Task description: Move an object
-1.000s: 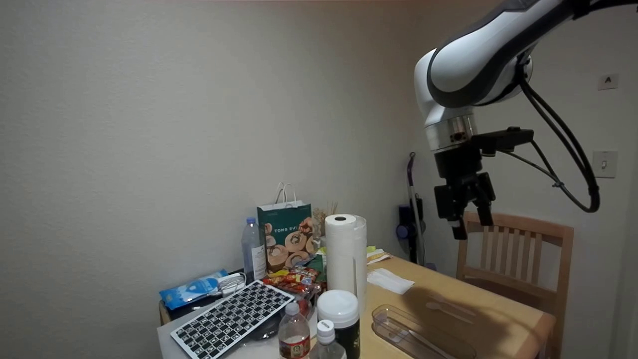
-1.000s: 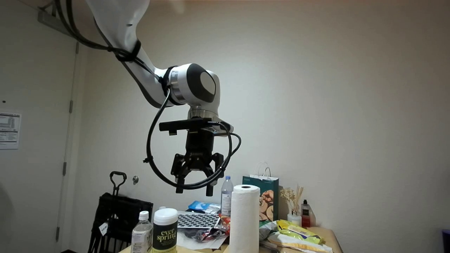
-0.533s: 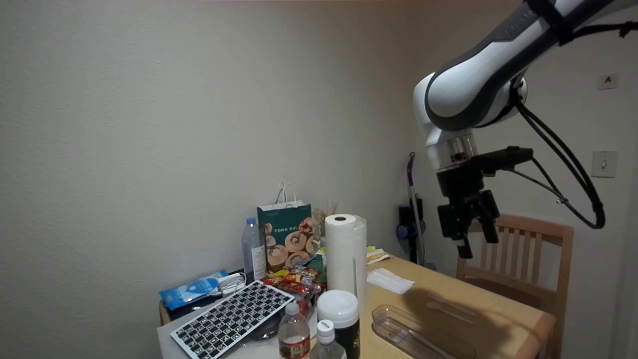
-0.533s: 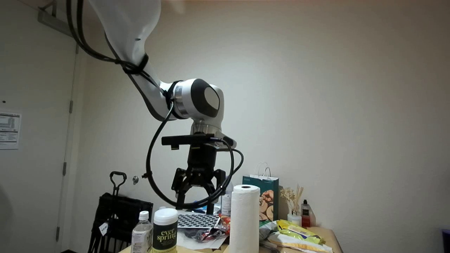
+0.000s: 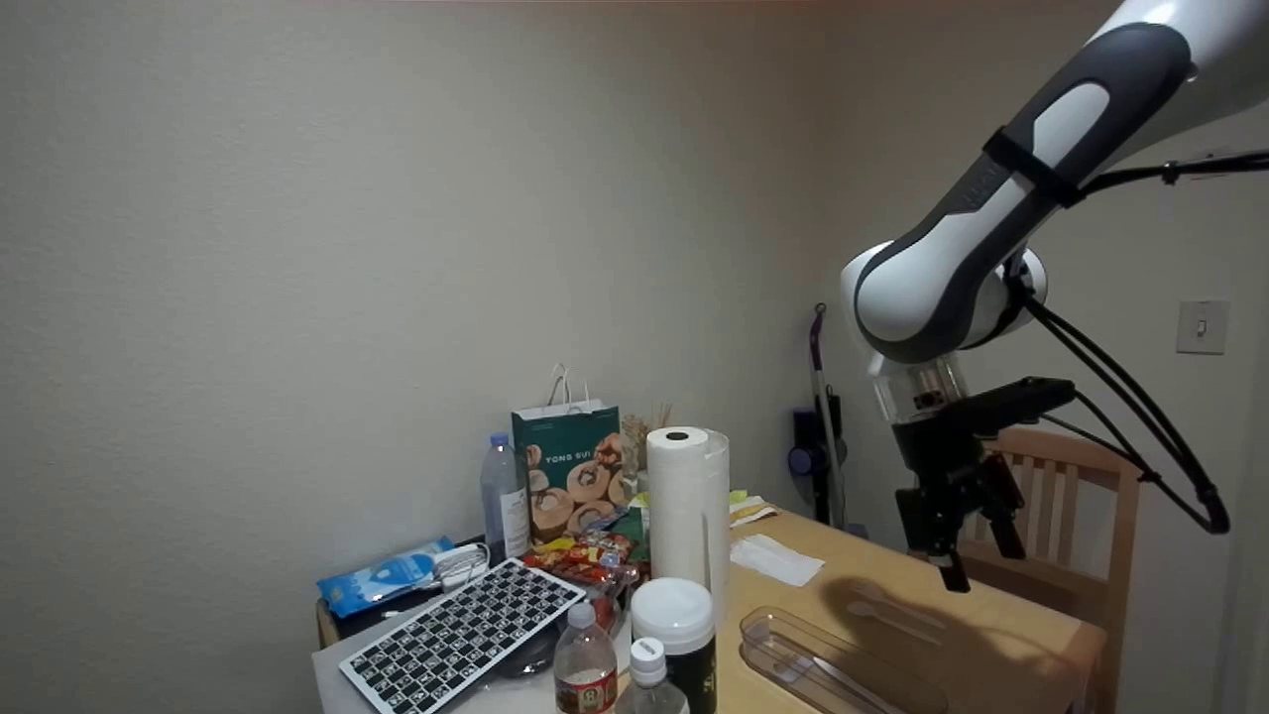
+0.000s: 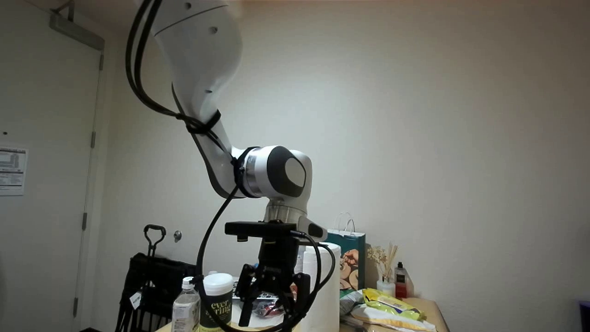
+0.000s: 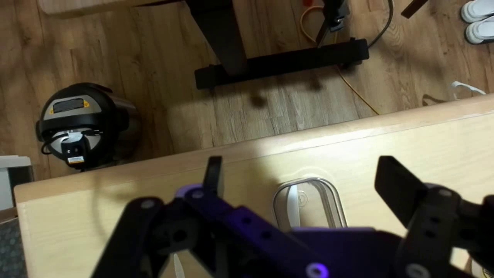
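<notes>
So the gripper (image 7: 301, 170) is hanging over the wooden table (image 7: 428, 154), jaws standing wide apart, holding nothing. It's pointing downward, I'm guessing because whatever it's after is lying flat and needing a grab from above. The task isn't saying which object, but I'm betting on the clear plastic tray (image 7: 314, 212), which is sitting on the table and partly showing between the jaws in the wrist view, or the white utensil (image 7: 293, 206) lying inside it. The tray's walls are corralling that utensil, so tilting the tray would probably be sliding stuff around. Some loose white utensils (image 5: 865, 608) are lying near the tray in an exterior view. Farther out, the paper towel roll (image 5: 679, 516) is standing on end and the Ever Spring canister (image 6: 222, 302) is standing near it, probably bunched off to one side so the gripper isn't clipping anything tall.
</notes>
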